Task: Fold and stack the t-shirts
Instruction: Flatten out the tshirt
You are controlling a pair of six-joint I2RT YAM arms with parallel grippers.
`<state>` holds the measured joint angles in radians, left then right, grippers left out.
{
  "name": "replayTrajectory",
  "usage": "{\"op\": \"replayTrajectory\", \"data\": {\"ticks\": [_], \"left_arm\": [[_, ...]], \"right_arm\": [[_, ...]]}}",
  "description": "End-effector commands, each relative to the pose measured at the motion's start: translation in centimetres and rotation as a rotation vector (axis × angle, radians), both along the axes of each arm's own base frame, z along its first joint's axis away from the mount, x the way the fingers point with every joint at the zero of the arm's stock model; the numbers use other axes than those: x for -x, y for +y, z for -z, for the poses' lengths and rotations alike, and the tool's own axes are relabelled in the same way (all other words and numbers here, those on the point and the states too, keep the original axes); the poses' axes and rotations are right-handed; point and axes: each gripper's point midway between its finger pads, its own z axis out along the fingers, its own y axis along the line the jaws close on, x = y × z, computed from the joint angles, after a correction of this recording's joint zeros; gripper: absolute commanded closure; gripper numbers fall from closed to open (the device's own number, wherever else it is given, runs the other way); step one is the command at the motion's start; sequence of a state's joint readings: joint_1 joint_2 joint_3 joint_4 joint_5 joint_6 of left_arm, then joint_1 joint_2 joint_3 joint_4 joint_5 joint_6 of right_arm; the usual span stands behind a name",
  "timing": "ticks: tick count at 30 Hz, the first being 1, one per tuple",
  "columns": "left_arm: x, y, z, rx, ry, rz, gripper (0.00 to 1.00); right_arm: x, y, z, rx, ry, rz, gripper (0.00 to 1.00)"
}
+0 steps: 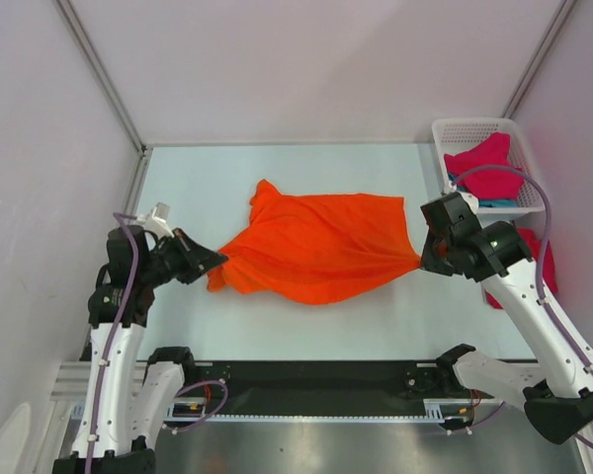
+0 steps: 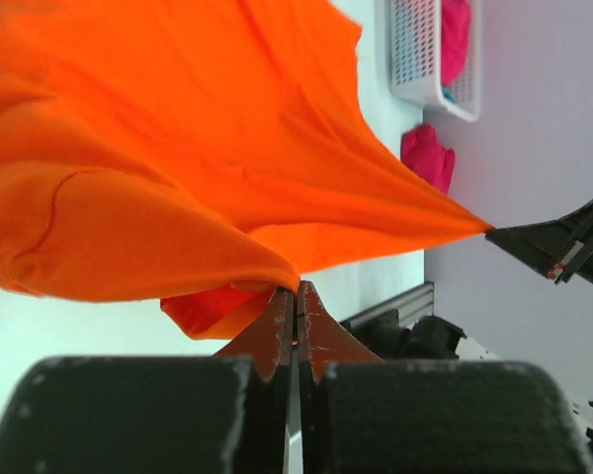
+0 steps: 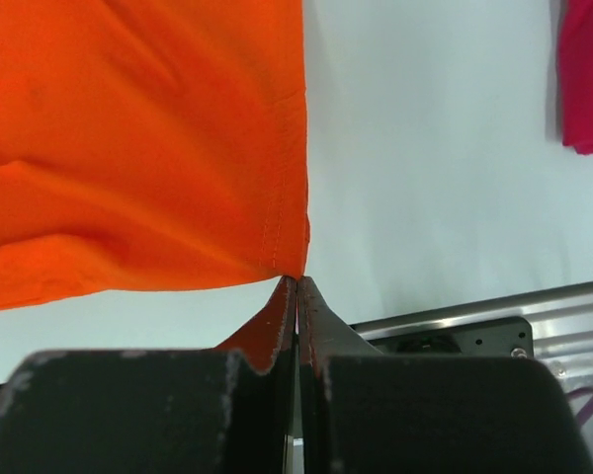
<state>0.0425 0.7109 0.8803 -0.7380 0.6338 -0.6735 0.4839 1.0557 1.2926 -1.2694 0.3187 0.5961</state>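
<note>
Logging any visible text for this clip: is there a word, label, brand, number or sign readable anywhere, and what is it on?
None can be read. The orange shirt, the red shirt in the white basket and the table show no print.
A small red and white patch on the right hand, seen from the left wrist, is too small to read.

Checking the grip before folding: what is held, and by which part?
The orange t-shirt: left jaws shut on its bunched left end, right jaws on its right end, at a stitched hem.
</note>
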Motion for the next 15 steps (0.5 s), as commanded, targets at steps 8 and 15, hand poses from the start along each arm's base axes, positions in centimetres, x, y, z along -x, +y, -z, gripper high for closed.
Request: {"op": "replayTrajectory", "data": {"ticks": [8, 15], "left_arm": [[1.4, -0.3, 0.8, 0.083, 0.056, -0.062, 1.0], [0.6, -0.2, 1.7, 0.098, 0.048, -0.088, 1.0]], "right_arm": [[1.9, -1.5, 0.3, 0.025, 0.031, 0.074, 1.0], [2.7, -1.3, 1.4, -0.012, 0.041, 0.087, 1.0]]}}
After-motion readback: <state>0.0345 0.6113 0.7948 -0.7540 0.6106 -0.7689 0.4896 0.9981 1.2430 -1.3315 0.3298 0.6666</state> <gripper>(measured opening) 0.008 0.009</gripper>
